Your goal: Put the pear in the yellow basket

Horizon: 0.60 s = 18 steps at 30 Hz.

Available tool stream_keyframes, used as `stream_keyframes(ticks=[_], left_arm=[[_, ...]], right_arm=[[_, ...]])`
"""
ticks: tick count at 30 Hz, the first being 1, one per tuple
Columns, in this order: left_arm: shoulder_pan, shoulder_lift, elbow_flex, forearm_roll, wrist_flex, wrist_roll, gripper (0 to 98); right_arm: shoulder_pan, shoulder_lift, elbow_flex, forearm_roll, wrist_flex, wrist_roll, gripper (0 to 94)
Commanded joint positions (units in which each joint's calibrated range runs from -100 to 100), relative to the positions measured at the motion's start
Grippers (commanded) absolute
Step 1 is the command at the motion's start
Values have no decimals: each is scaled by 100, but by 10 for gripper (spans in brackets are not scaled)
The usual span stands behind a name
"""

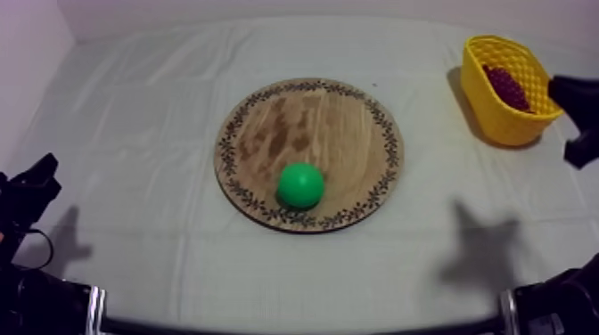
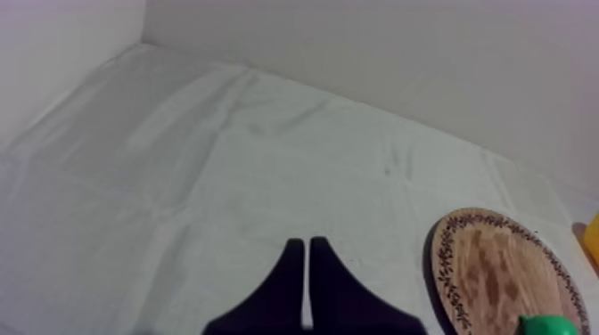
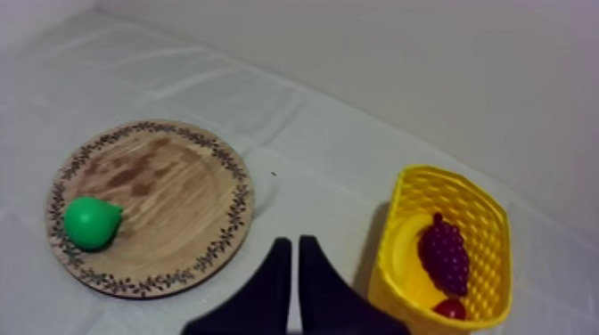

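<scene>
Pear [image 1: 300, 185]: green, lower centre of top view, resting on wooden board [image 1: 294, 116] near its lower rim. Yellow basket [image 1: 499, 120]: upper right, well apart from board; holds grapes [image 1: 508, 86] and small red fruit [image 3: 451, 308]. My right gripper [image 3: 292, 239]: fingers together, empty, beside basket. My left gripper [image 2: 307, 241]: fingers together, empty, over cloth [image 1: 143, 134], well apart from board.

A plain pale wall [image 2: 356, 53] backs the creased, grey-white tablecloth [image 1: 134, 134].
</scene>
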Motion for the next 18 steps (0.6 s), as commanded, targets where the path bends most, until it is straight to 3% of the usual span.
stream_keyframes(ticks=[1, 10, 18], left_arm=[[1, 0, 0, -2, -1, -1, 1], [1, 0, 0, -2, -1, -1, 1], [1, 0, 0, -2, -1, -1, 1]], right_arm=[[-271, 812, -1171, 121, 415, -164, 5], [-1579, 2351, -3032, 855, 1840, -1238, 4], [-2206, 3658, -4243, 992, 3081, -1767, 4]])
